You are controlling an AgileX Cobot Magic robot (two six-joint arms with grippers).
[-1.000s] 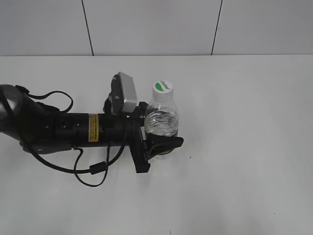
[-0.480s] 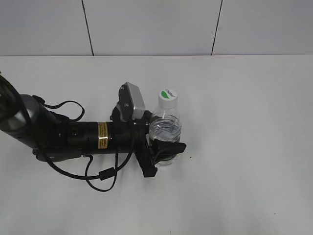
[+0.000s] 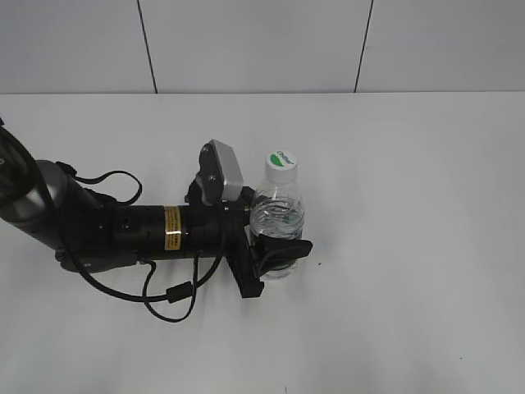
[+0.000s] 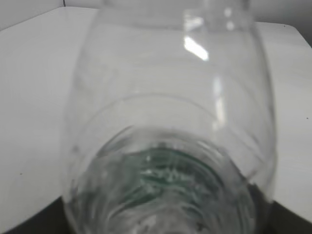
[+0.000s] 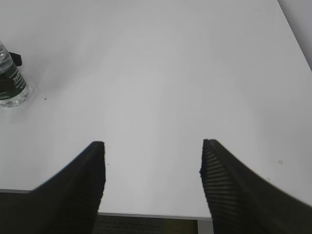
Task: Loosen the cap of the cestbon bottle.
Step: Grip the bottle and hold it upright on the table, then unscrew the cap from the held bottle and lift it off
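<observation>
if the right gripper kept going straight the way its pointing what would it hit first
Probably only the bare white table. The right gripper has its black ribbed jaws open, with nothing between or directly ahead of them. The small clear plastic bottle with the dark green label stands far off to the left, outside that line, though depth is hard to judge.

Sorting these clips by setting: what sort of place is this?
Probably a lab or test bench, not a home: a bare white table, plain white wall panels behind it, and only a water bottle held by the left tool.

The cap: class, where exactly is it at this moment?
In the exterior view the cap sits atop the upright cestbon bottle near the table's middle, just right of the left claw gripping the bottle's lower body.
</observation>
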